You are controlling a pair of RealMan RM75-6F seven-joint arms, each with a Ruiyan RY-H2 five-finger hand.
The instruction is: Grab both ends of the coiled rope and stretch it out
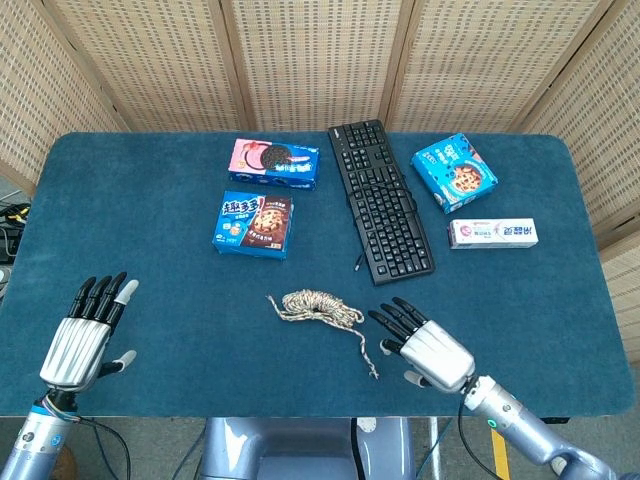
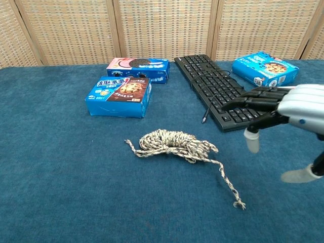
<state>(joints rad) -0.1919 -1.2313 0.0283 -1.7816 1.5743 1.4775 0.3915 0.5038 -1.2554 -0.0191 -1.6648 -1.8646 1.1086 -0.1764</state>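
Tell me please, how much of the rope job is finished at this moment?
Nothing is finished: the rope lies coiled on the table, both ends free. The right hand hovers open beside its trailing end; the left hand sits apart, open. Grasping both ends and stretching remain.
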